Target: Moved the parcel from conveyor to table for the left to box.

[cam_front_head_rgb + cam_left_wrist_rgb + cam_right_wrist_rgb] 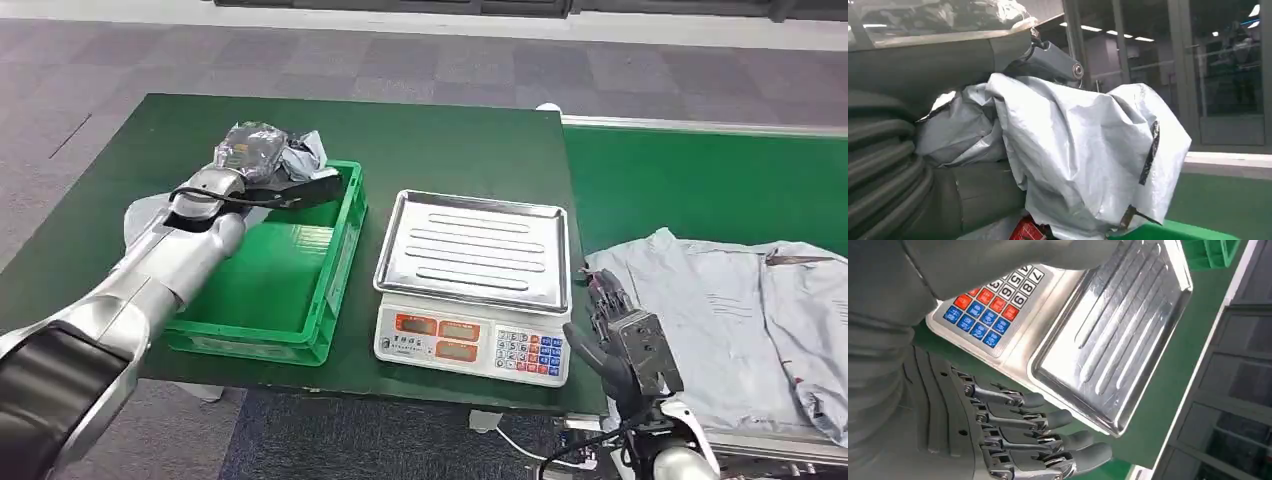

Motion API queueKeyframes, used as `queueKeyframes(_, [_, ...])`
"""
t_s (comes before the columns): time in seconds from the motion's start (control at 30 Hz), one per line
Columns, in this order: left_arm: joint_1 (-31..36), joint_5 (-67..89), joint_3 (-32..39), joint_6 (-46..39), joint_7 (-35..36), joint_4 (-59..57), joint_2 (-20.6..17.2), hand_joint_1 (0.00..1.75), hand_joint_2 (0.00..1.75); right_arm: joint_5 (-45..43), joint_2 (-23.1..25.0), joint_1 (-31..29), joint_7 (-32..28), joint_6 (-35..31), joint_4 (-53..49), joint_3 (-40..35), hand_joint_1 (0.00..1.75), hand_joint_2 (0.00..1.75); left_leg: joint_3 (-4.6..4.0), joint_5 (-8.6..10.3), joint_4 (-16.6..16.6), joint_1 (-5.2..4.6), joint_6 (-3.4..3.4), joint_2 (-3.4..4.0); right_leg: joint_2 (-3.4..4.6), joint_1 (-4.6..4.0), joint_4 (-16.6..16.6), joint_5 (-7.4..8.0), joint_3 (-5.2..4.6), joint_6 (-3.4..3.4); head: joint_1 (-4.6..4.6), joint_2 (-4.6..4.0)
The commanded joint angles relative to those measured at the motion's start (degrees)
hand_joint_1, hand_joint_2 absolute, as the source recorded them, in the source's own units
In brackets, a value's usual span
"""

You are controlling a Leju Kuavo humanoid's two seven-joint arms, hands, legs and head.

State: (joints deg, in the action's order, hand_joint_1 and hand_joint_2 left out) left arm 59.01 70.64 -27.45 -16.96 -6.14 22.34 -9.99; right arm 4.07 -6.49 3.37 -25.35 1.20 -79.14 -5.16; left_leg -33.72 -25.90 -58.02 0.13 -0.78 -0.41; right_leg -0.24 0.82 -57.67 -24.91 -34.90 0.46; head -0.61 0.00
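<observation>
The head view shows the whole layout: a green counter (440,140) carrying a green crate (290,270) and, just beside it, a scale (475,290) with a steel weighing pan and a keypad. The left robot hand (225,180) is raised above the far left corner of the crate, clamped on a crumpled grey parcel (265,150) that sits clear of the crate floor. No loose item can be made out on the visible part of the crate's floor; the silver arm hides its left part. To the right of the counter runs a green conveyor (700,180) with a heap of grey bags (730,310) lying on it.

The left wrist view gives what the head view cannot: close up, the parcel (1083,155) is wrinkled grey plastic with a strip of dark tape, pressed against the grey palm with a dark finger (1053,60) curled over its upper edge, and a corner of the crate (1188,232) just beneath.

The right robot hand (625,340) hangs at the counter's near edge between scale and bags. The right wrist view shows its fingers (1048,435) slightly apart and loosely bent, gripping nothing, next to the scale (1108,340) with its red, blue and white keys
</observation>
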Motion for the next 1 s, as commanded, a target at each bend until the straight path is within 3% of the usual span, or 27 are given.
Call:
queueKeyframes(0.03, [-0.1, 0.6, 5.4, -1.2, 0.4, -2.8, 0.3, 1.75, 1.75, -0.1, 2.0, -2.1, 0.0, 0.1, 3.5, 1.0, 0.0, 1.75, 0.12, -0.03, 0.1, 0.05, -0.02, 0.12, 0.11, -0.06, 0.1, 0.01, 0.09, -0.05, 0.02, 0.0])
queueKeyframes(1.0, [-4.6, -2.1, 11.8, -4.9, -1.4, -2.4, 1.1, 1.75, 1.75, 0.0, 3.7, -1.6, -0.1, -1.4, 3.2, 2.2, 0.0, 1.75, 0.14, -0.01, 0.1, 0.09, -0.01, 0.13, 0.11, -0.1, 0.2, 0.04, 0.11, -0.05, 0.02, 0.0])
